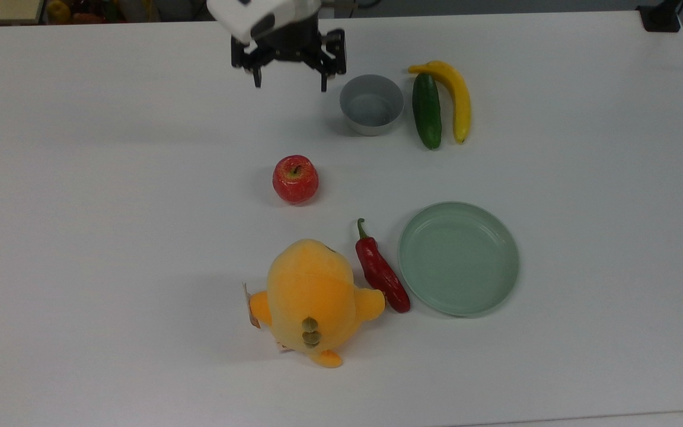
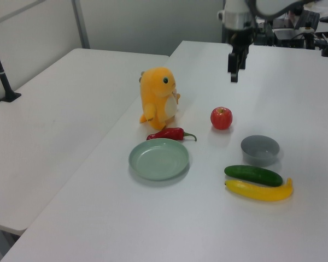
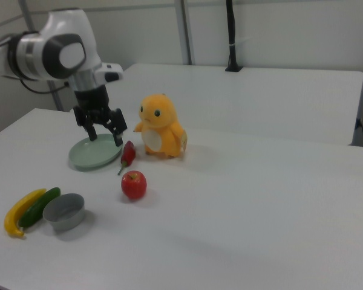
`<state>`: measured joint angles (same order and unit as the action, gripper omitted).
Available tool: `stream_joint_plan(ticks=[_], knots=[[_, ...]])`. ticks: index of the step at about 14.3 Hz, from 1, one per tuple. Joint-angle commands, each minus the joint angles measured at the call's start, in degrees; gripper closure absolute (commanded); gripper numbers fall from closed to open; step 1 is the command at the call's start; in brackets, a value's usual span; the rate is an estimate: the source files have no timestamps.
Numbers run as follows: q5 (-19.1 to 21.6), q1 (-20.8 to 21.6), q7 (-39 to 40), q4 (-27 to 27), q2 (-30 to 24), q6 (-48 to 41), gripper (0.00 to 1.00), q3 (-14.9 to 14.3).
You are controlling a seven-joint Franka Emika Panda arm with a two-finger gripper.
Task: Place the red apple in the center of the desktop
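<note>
The red apple rests upright, stem up, on the white desktop near its middle. Nothing touches it. My gripper hangs open and empty, well above the table. In the top view it sits toward the top edge, far from the apple. In the right view its black fingers spread wide in front of the green plate.
A grey bowl, a cucumber and a banana lie at the top view's upper right. An orange plush toy, a red chili pepper and a pale green plate sit below the apple.
</note>
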<state>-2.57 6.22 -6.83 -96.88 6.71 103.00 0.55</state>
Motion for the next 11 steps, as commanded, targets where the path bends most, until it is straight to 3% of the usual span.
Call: stream_joint_plan(ticks=[1, 5, 11], knots=[[-0.16, 0.72, -5.46, -1.11, -3.45, 0.01, 0.0, -0.46], [4.67, 0.89, -6.0, -4.18, -4.25, 8.34, 0.0, -0.38], [4.77, 0.9, -5.48, -3.93, -4.07, 8.1, 0.0, -0.46]])
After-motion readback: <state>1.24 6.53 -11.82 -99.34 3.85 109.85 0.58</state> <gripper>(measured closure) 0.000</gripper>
